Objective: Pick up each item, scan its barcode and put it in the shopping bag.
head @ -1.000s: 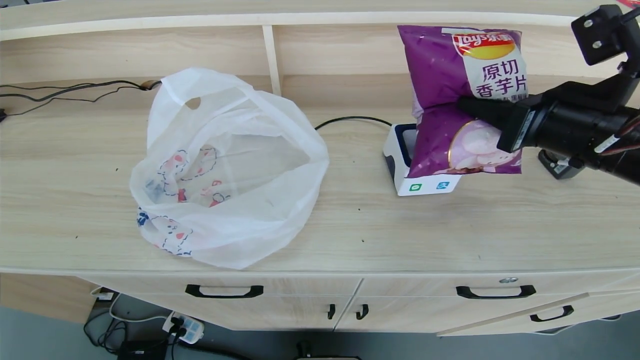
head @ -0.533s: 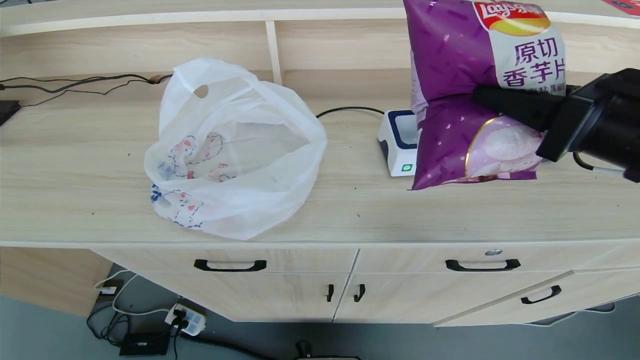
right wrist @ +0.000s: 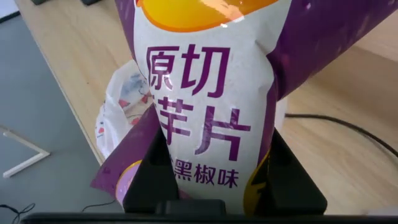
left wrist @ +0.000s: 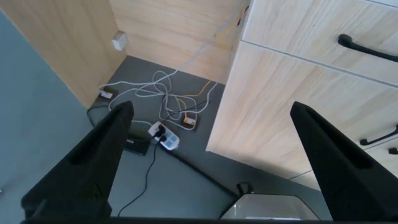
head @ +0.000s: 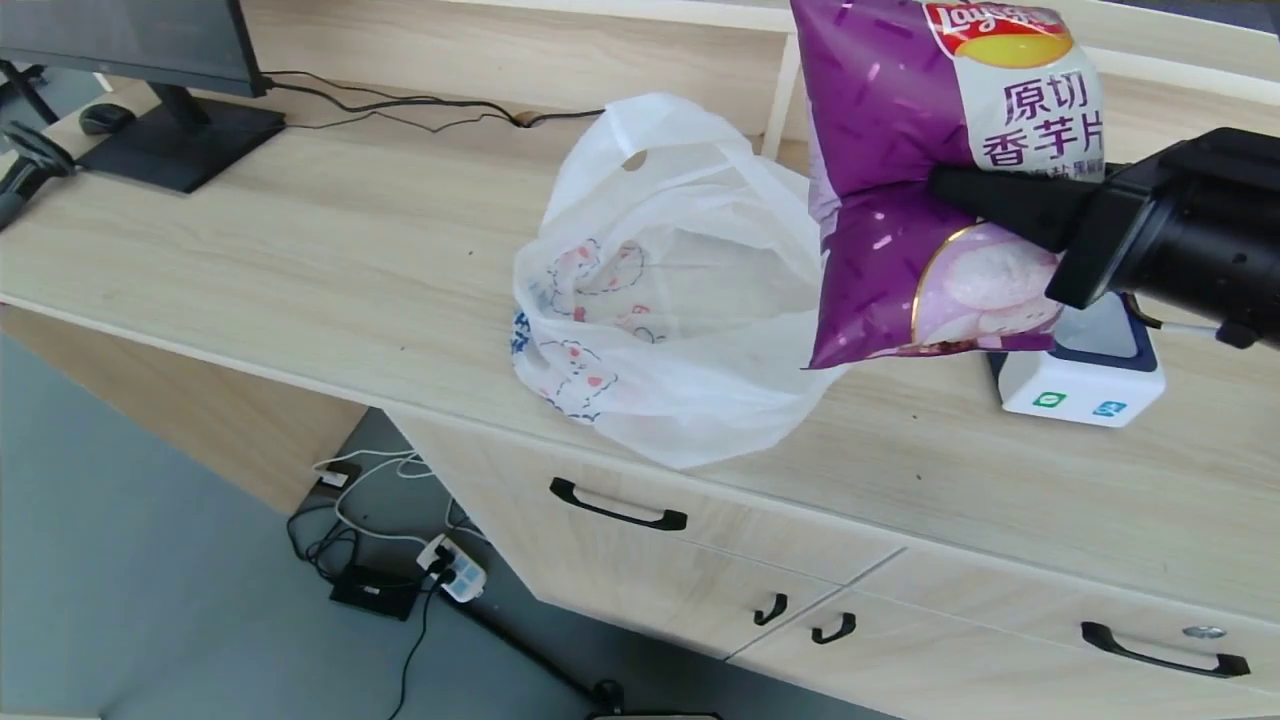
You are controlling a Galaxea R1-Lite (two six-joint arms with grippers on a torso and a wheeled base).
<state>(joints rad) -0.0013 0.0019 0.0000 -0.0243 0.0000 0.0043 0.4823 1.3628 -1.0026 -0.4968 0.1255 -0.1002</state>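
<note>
A light wooden counter (head: 250, 270) carries a black monitor (head: 130, 40) at 10 o'clock. Down by the cabinet front, the left gripper (left wrist: 211, 155) gapes wide, empty. The white translucent plastic shopping bag (head: 660, 300) stands open mid-counter. At its 2 o'clock, the right gripper (head: 950, 190) clamps the purple foil chip bag (head: 890, 200) upright in the air. A white box scanner (head: 1085, 385) sits at 4 o'clock.

A shop-style checkout — a pale wooden counter (head: 300, 280) with drawers (head: 700, 535) carries a barcode scanner (head: 1080, 385), a plastic shopping bag (head: 680, 300) and a monitor (head: 120, 40); a power strip (head: 455, 577) lies on the grey floor.
</note>
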